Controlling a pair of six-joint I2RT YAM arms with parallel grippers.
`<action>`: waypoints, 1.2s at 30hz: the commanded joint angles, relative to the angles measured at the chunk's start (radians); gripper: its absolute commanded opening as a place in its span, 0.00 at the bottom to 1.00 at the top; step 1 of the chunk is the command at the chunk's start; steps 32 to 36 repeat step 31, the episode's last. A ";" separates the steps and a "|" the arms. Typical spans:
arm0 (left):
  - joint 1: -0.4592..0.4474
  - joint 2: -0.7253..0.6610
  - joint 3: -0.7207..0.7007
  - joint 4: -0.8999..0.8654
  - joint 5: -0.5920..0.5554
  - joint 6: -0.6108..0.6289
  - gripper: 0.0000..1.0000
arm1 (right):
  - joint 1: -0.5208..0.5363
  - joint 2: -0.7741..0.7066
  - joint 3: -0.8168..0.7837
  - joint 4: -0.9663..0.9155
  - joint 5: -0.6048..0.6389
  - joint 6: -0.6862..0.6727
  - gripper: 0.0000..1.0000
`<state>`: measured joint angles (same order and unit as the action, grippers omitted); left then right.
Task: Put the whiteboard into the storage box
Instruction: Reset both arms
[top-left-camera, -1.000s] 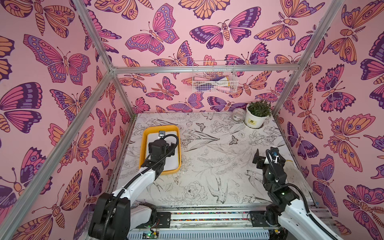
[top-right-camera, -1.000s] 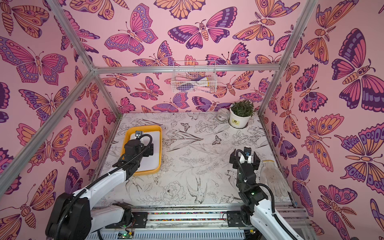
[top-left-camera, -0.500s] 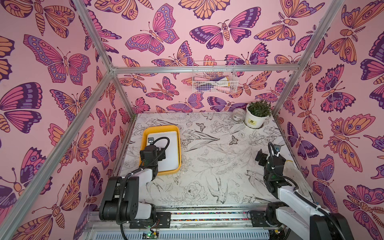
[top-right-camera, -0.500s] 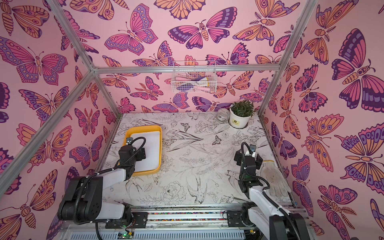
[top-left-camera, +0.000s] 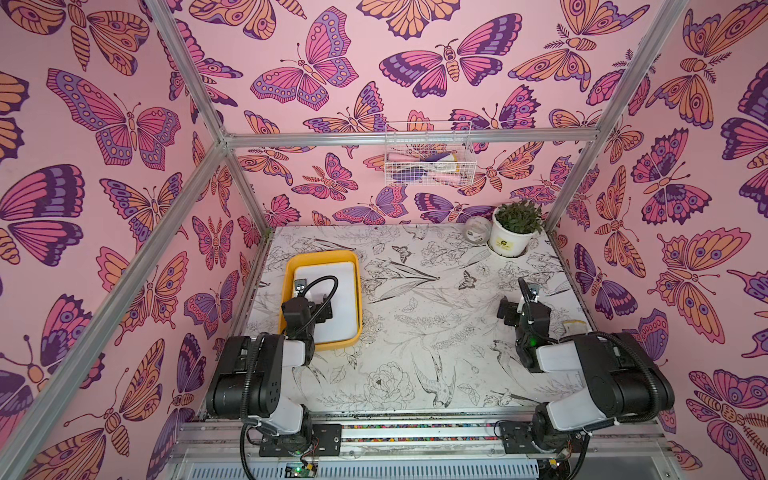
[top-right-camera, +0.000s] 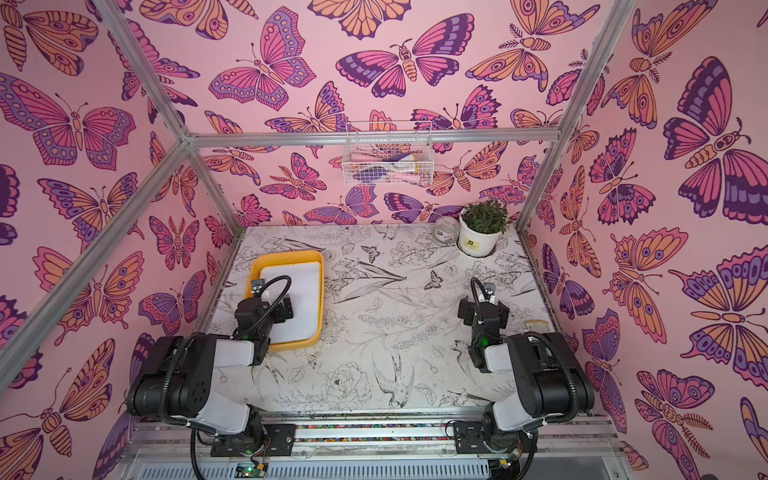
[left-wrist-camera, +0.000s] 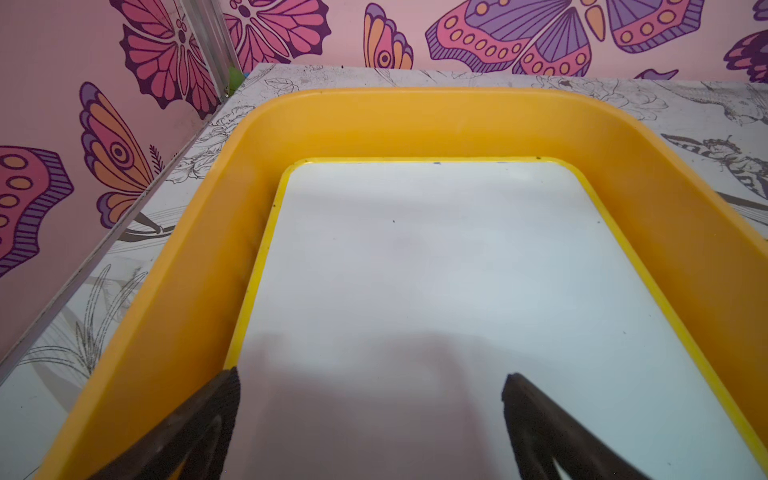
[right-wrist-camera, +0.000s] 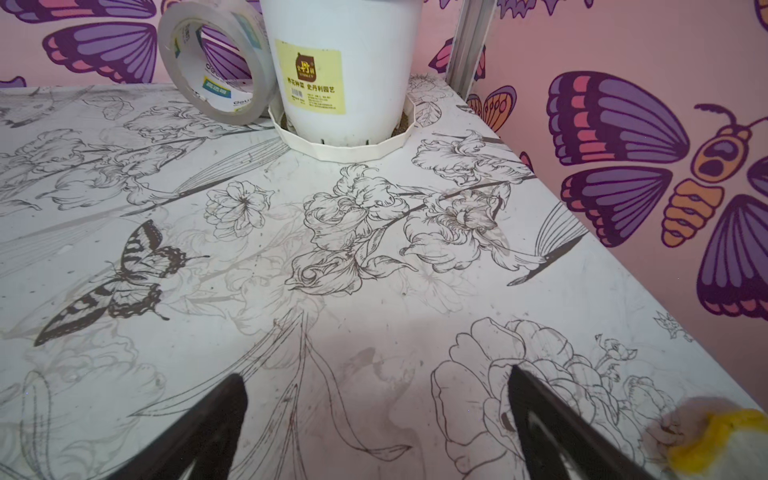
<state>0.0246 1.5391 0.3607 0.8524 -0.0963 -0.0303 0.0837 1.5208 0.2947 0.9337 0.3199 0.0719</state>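
Left wrist view: we find the whiteboard (left-wrist-camera: 436, 270) lying flat inside the storage box (left-wrist-camera: 374, 120), which sits on the left side of the table (top-left-camera: 436, 332) in both top views. We record the left gripper (left-wrist-camera: 370, 376) spread wide over the board, holding nothing. The right gripper (right-wrist-camera: 376, 380) likewise stands spread over the table, empty, well apart from the box.

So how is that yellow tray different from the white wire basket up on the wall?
The yellow tray is solid plastic; the wire basket is open white mesh. The tray lies flat on the table; the basket hangs up on the back wall. The tray holds one flat whiteboard; the basket holds several pink and purple items I cannot identify. Both are rectangular, open on top, and not empty.
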 joint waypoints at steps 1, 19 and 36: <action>-0.005 0.004 -0.005 0.076 0.012 0.012 1.00 | -0.041 0.005 0.104 -0.091 -0.145 -0.015 0.99; -0.008 0.011 -0.005 0.083 0.007 0.014 1.00 | -0.071 -0.016 0.108 -0.127 -0.201 -0.011 0.99; -0.008 0.010 -0.005 0.083 0.007 0.013 1.00 | -0.071 -0.011 0.114 -0.134 -0.200 -0.009 0.99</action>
